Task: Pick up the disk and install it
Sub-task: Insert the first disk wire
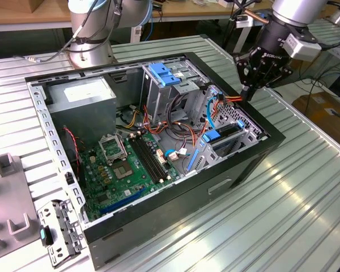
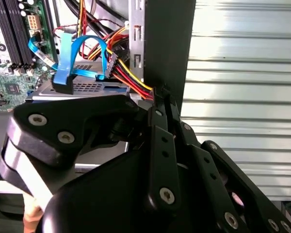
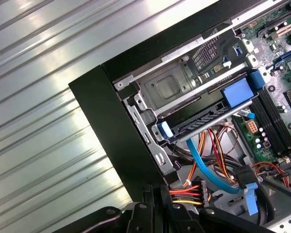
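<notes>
The disk sits in the drive bay at the case's corner on the exterior view's right, with blue rails along its edge. In the first wrist view the disk is a dark slab under the metal cage plate, a blue tab at its end. My gripper hangs over the case wall just behind that bay. Its fingers are together in both wrist views. A red, yellow and black wire bundle with a black plug runs right up to the tips. It is pinched between them.
The open computer case lies on a ribbed metal table. Inside are a green motherboard, a grey box with a white sticker and an upright cage with a blue latch. A loose bracket lies by the case.
</notes>
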You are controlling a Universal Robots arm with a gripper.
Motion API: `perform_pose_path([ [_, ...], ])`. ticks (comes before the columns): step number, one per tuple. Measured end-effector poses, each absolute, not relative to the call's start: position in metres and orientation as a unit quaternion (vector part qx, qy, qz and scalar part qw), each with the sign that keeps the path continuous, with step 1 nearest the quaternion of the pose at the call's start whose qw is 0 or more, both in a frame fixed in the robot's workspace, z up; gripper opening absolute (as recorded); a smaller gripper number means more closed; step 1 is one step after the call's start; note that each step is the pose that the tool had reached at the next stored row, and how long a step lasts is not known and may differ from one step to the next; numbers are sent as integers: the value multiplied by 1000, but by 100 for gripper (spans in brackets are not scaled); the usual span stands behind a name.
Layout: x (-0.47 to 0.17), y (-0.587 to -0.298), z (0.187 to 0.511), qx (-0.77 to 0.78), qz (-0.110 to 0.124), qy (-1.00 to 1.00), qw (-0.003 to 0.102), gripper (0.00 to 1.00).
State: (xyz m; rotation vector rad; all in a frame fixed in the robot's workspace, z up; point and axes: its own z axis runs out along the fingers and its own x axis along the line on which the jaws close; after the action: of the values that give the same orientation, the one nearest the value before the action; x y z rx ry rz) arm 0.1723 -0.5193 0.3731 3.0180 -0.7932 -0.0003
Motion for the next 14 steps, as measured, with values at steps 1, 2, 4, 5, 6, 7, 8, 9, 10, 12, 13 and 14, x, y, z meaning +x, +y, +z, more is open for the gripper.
perform_pose_path([
  [1,170,-519,373,967,0,-254,11,16],
  [2,168,-519,373,967,0,-254,11,16],
  [4,165,-519,373,967,0,-255,11,16],
  [5,164,-519,373,967,0,-256,11,16],
  [6,162,-519,373,967,0,-256,11,16],
  [7,160,-519,373,967,0,-256,11,16],
  [8,158,-519,373,966,0,-257,11,16],
  [9,156,-519,373,966,0,-257,11,16],
  [10,155,-519,373,966,0,-257,11,16],
  [12,153,-520,373,966,0,-257,11,16],
  [13,152,-520,373,966,0,-259,11,16],
  [14,152,-520,373,965,0,-263,11,16],
])
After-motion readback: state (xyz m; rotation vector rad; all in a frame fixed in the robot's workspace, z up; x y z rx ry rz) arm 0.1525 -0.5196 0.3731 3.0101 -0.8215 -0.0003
